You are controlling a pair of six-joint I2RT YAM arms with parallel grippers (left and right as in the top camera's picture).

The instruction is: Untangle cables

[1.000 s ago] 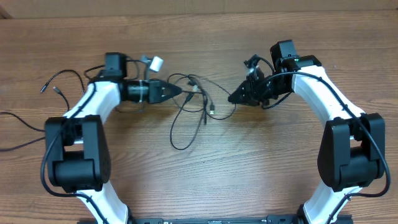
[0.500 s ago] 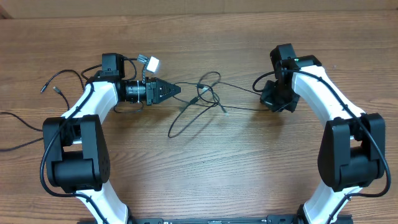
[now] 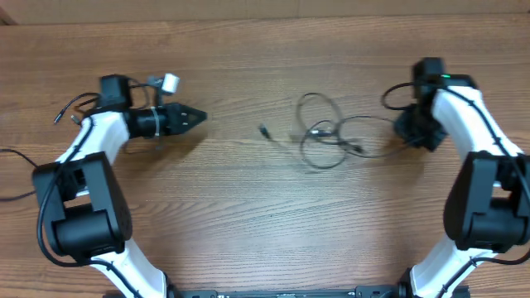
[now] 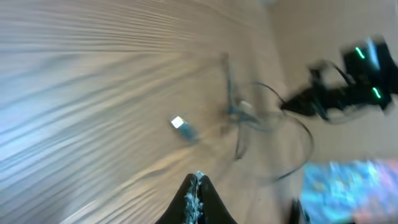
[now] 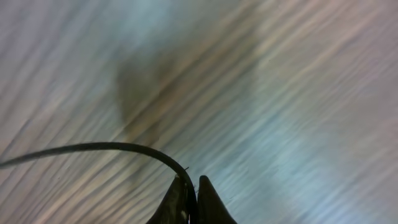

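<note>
Seen from above, a wooden table [image 3: 248, 232] carries two white-and-black robot arms, one at each side edge. The cables [image 3: 330, 136], thin black cords looped over one another in a loose tangle, lie right of centre, near the right arm and well apart from the left one. One silver-grey plug tip [image 3: 263, 130] sticks out of the tangle on its left side. The left gripper [image 3: 199, 117] points toward the tangle from far off, its fingers pressed together with nothing visible between them. The left wrist view is badly motion-blurred: the plug tip and the loops show only as smears beyond the closed fingertips. From overhead the right arm's own wrist hides its fingers. In the right wrist view, also blurred, the right gripper [image 5: 191, 186] is clamped on one strand of the cables, which arcs in from the left edge and ends between the fingertips; the rest of that strand is cut off. A separate thin cord [image 3: 73, 103] lies by the left arm, partly hidden behind it.
</note>
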